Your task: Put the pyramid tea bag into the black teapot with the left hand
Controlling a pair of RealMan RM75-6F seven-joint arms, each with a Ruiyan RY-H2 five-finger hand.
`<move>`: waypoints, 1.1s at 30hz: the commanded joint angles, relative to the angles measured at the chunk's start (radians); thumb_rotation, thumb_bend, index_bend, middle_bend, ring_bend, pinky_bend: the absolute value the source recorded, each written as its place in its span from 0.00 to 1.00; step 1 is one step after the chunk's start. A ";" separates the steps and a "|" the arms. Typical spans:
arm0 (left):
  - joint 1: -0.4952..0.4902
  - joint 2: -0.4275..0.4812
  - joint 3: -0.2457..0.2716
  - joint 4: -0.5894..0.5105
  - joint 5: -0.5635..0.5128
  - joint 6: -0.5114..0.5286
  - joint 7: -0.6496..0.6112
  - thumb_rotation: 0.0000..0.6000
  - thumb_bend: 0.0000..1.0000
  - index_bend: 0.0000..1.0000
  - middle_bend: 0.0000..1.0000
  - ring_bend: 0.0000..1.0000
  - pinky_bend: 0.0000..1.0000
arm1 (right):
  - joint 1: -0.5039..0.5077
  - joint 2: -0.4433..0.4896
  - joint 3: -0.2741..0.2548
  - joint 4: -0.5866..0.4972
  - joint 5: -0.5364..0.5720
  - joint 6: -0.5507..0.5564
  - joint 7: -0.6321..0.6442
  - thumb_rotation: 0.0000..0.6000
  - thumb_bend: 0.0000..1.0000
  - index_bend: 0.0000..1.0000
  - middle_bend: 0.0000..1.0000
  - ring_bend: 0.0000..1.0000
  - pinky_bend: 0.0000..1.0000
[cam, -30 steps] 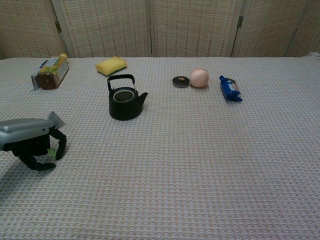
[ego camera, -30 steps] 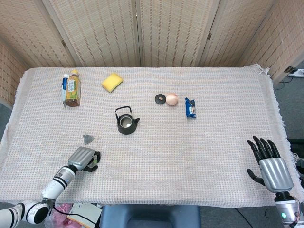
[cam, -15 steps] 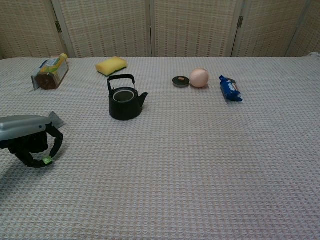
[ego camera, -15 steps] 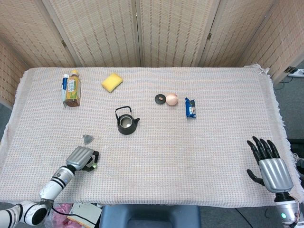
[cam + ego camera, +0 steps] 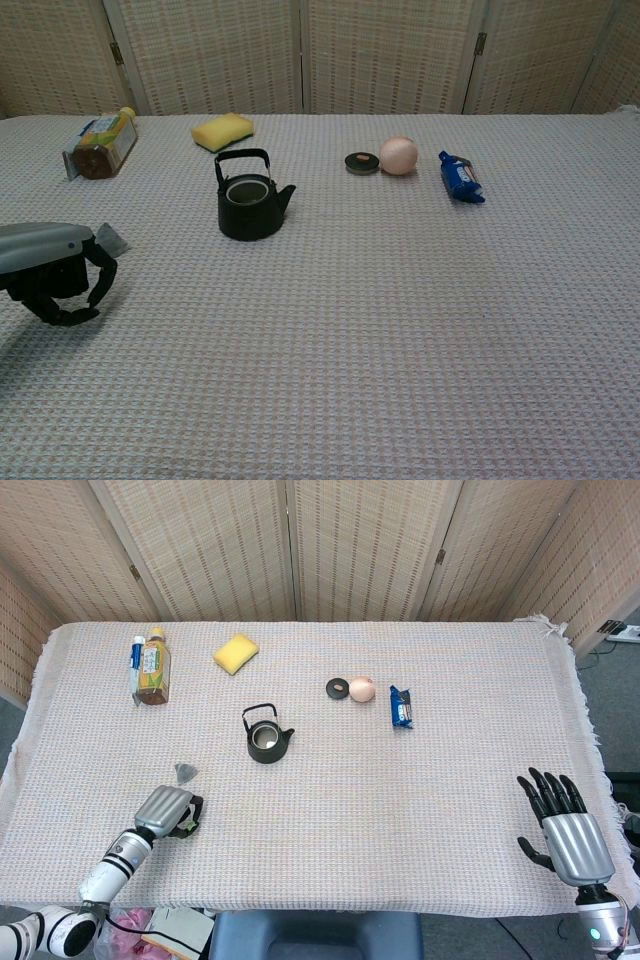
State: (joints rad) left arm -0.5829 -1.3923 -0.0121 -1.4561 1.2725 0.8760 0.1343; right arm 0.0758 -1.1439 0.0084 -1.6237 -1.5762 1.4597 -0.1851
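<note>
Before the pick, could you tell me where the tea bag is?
Head view: the tea bag lies on the cloth, left side, just beyond the left robot hand, nearer than the teapot.

Teapot (image 5: 266, 740) mid-table; tea bag (image 5: 186, 771) left-front of it; sponge (image 5: 236, 652) behind; bottle (image 5: 152, 667) far left

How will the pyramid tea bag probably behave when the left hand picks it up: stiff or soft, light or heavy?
The pyramid tea bag is small and thin-looking, so probably very light and easily nudged away. Its translucent mesh look suggests it may crumple under firm fingers. The left hand is much bigger, so a delicate pinch seems wise.
</note>
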 commanded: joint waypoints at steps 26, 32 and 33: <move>0.048 0.187 0.001 -0.386 -0.098 0.219 0.449 1.00 0.53 0.71 1.00 0.92 0.92 | -0.024 0.039 -0.037 -0.002 -0.109 0.079 0.076 1.00 0.18 0.00 0.00 0.00 0.00; 0.033 0.222 -0.016 -0.510 -0.154 0.279 0.611 1.00 0.53 0.71 1.00 0.92 0.92 | -0.037 0.053 -0.049 0.005 -0.142 0.113 0.112 1.00 0.18 0.00 0.00 0.00 0.00; 0.028 0.225 -0.020 -0.525 -0.165 0.283 0.632 1.00 0.53 0.71 1.00 0.92 0.92 | -0.039 0.055 -0.050 0.005 -0.146 0.118 0.116 1.00 0.18 0.00 0.00 0.00 0.00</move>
State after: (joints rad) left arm -0.5445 -1.1861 -0.0215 -1.9362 1.1383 1.1325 0.7160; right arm 0.0391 -1.0915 -0.0398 -1.6193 -1.7191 1.5747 -0.0718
